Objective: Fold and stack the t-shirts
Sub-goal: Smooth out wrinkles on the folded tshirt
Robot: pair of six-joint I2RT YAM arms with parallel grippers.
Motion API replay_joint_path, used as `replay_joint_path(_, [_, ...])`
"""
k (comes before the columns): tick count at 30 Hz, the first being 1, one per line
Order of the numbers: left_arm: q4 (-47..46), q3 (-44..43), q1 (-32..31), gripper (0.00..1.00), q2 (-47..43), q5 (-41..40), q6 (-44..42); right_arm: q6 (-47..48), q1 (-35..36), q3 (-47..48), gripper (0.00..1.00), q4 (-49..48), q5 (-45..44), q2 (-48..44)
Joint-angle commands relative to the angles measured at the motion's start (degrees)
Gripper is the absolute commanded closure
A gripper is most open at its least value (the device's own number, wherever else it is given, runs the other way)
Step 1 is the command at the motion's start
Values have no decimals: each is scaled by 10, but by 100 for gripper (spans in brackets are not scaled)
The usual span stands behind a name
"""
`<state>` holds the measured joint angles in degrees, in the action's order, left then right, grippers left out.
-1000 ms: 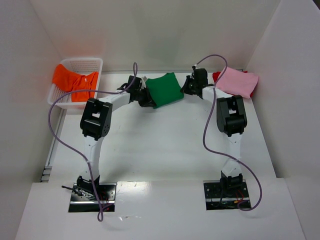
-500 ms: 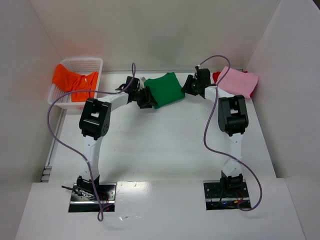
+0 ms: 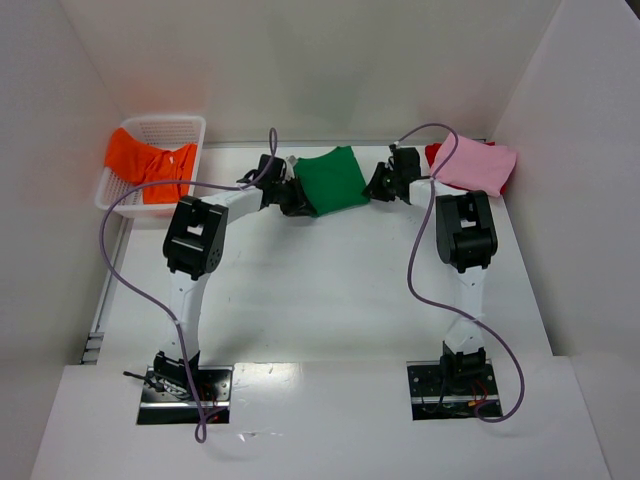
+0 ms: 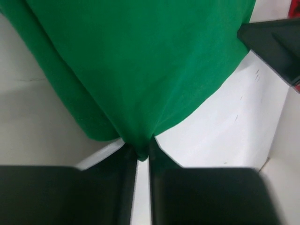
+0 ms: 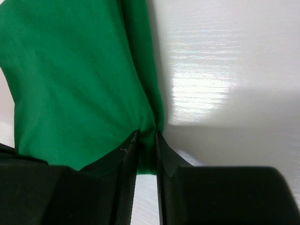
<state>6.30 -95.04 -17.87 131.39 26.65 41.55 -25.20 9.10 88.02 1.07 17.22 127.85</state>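
1. Green t-shirt (image 3: pixel 330 180): folded, far centre, strung left-right btwn both claws.
2. Pink t-shirt (image 3: pixel 475 165): far right, atop red t-shirt (image 3: pixel 434 153); just right of right claw, so right arm's nearer.
3. Left gripper (image 4: pixel 142 152) & right gripper (image 5: pixel 146 136): each pinched narrow on green edge.

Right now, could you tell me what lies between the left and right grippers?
The green t-shirt fills that gap, with the left gripper and right gripper each pinching an edge; the top external view shows it.
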Motion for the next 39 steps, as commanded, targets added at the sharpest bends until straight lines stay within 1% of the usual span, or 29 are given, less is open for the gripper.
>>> replay_joint_path(1, [-22, -7, -1, 88, 3, -11, 6, 0, -3, -8, 76, -10, 16, -30])
replay_joint_path(3, [-15, -7, -1, 99, -3, -15, 6, 0, -3, -8, 79, -10, 21, -30])
replay_joint_path(4, [-10, -7, -1, 100, -3, -16, 6, 0, -3, -9, 80, -10, 21, -30])
replay_joint_path(7, [2, -6, -1, 100, -14, -28, -6, 0, -3, -20, 82, -10, 20, -37])
replay_joint_path(12, [29, -1, 10, 100, -26, -19, -28, 0, -3, -37, 82, 1, 14, -58])
replay_joint_path(16, [91, 5, 21, 100, -46, -9, -77, -1, -3, -76, 84, 1, 25, -100])
replay_joint_path(17, [101, 14, 22, 100, -53, -9, -84, -5, -3, -96, 86, 1, 27, -109])
replay_joint_path(24, [169, 74, 35, 100, -103, 8, -125, -6, 8, -189, 89, 7, 43, -175])
replay_joint_path(28, [203, 109, 35, 100, -131, 48, -150, -6, 34, -223, 90, 19, 48, -197])
replay_joint_path(29, [214, 122, 35, 100, -137, 48, -157, -6, 41, -224, 91, 20, 48, -207])
replay_joint_path(30, [229, 130, 35, 100, -147, 48, -166, -6, 48, -230, 93, 25, 41, -218])
replay_joint_path(33, [245, 164, 35, 100, -172, 40, -172, -6, 66, -238, 93, 39, 28, -245])
replay_joint_path(39, [268, 212, 35, 100, -213, 34, -172, -6, 72, -299, 94, 80, 28, -295])
